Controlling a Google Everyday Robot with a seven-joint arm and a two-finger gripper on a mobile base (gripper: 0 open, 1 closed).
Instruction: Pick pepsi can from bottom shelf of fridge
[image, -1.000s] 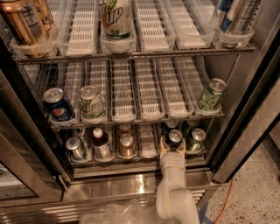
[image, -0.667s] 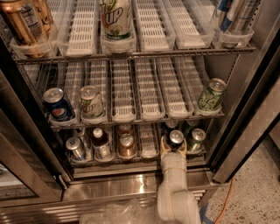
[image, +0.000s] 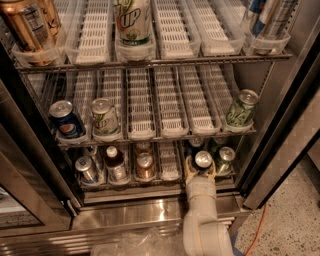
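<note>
One dark pepsi can (image: 203, 160) is in my view at the front of the bottom shelf (image: 170, 162) of the fridge (image: 280, 120), in the second lane from the right, with its silver top facing the camera. My claw (image: 201, 170) is right at it. The pale fingers (image: 189, 169) straddle the can, one on each side just below its rim. They lie close against its sides and press on it. The can is held in my claw. The white arm (image: 202, 220) rises from the lower edge of the picture, over the shiny steel sill (image: 130, 212), straight into that lane.

Just right of the pepsi can, in the last lane, stands a green can (image: 225, 158). To its left is a bare white lane, then a copper-coloured can (image: 145, 166), a bottle with a white cap (image: 115, 162) and a silver can (image: 86, 168).

On the rack above, a brighter blue can with a round logo (image: 66, 123) leans at the far left beside a pale green-and-white can (image: 104, 117). Another green can (image: 241, 107) tilts at the far right. On the top rack I see a 7UP can (image: 132, 19) in the middle and a gold-brown can (image: 27, 25) at the left.

An orange cable (image: 257, 230) runs across the speckled floor to the right of the arm.
</note>
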